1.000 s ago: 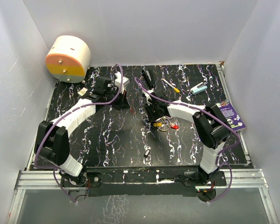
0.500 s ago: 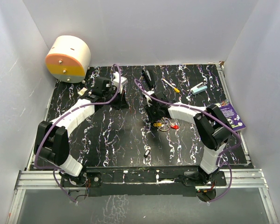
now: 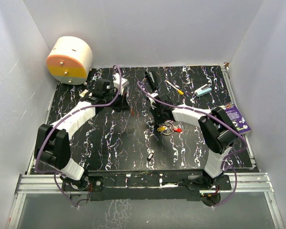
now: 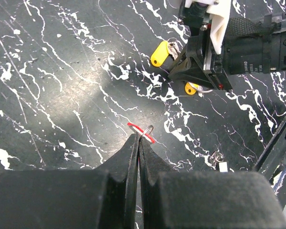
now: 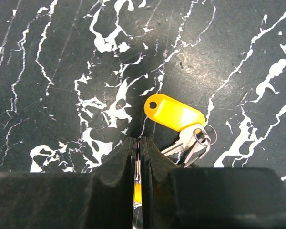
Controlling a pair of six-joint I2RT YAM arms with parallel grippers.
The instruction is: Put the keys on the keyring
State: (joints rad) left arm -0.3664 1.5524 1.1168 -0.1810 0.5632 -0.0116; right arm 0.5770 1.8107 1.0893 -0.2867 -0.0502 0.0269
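1. We place the keyring (image 3: 168,129) flat on the desk (image 3: 109,143), about mid-way across. A yellow-tagged key (image 5: 174,114) lies just beside it and a red-tagged key (image 3: 178,128) is on its far side. We cannot tell whether either is already threaded on.
2. The right pincer (image 5: 137,142) sits right over that cluster with its jaws fully closed. A yellow sliver (image 5: 137,193) shows between them. We read it as a second yellow tag lying on the desk, but we're not sure.
3. The left pincer (image 4: 138,139) is well apart, to the left. Its jaws are closed on a small loop (image 4: 146,130) that carries a red strip, likely another key tag.
4. Our judgement of the step: each arm has one piece and threading has not started. Next, the held pieces need bringing together. That calls for finding the ring's split and lining a key's hole up with it, which is fine work.
5. Hard to see:
   - The ring's split shows in no view.
   - The right arm covers part of the cluster from above.
   - A black key-like piece (image 3: 150,155) lies alone nearer the arm bases, too small to identify.
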